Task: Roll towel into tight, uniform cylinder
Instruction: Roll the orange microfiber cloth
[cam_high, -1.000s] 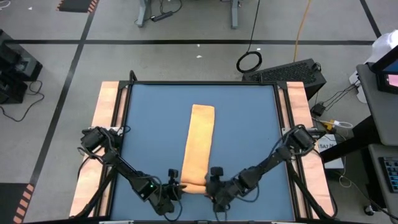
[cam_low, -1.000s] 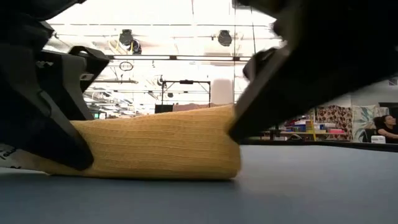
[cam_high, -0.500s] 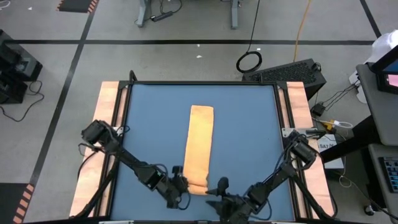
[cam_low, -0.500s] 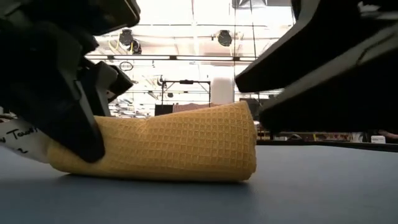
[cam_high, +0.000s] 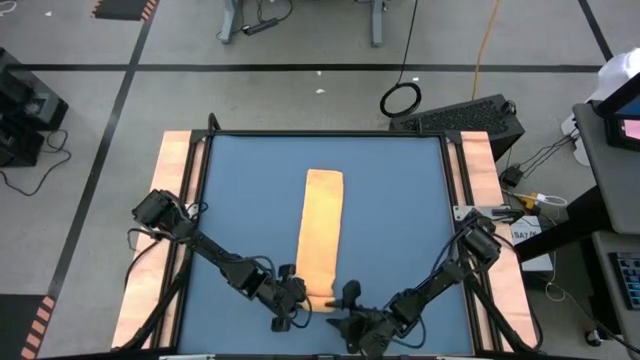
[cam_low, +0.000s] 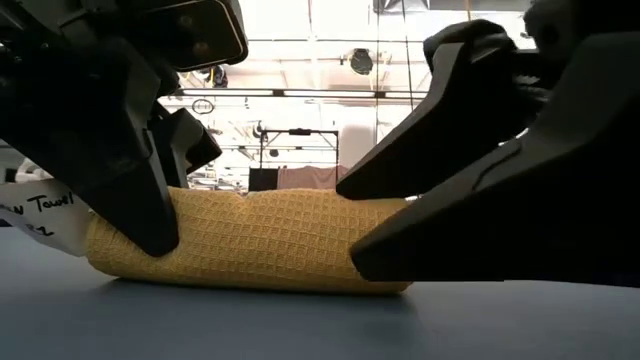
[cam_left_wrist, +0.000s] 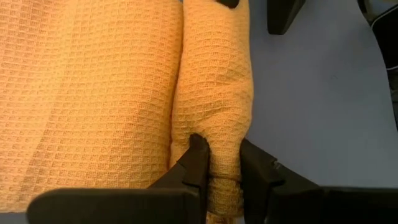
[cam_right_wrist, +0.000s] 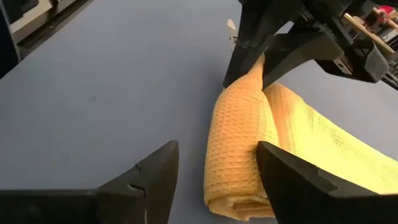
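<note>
Since the earlier frame, the right gripper (cam_high: 348, 303) has barely moved, staying by the rolled end of the towel (cam_high: 322, 232) near the desk's near edge; the left gripper (cam_high: 287, 300) has stayed on the roll's other end.

Left fingers (cam_left_wrist: 198, 163): clamped on the end of the rolled portion, one finger in the crease between roll and flat cloth, the other on the roll's outer side.

Right fingers (cam_right_wrist: 155, 176): spread apart, with the roll's open end lying between them and ahead of their tips; contact cannot be confirmed.

Towel: a short roll spans from the left fingers to the right fingers, and the unrolled strip runs flat away from both across the blue desk (cam_high: 400, 220). A white tag (cam_low: 35, 212) shows beside the left fingers.
</note>
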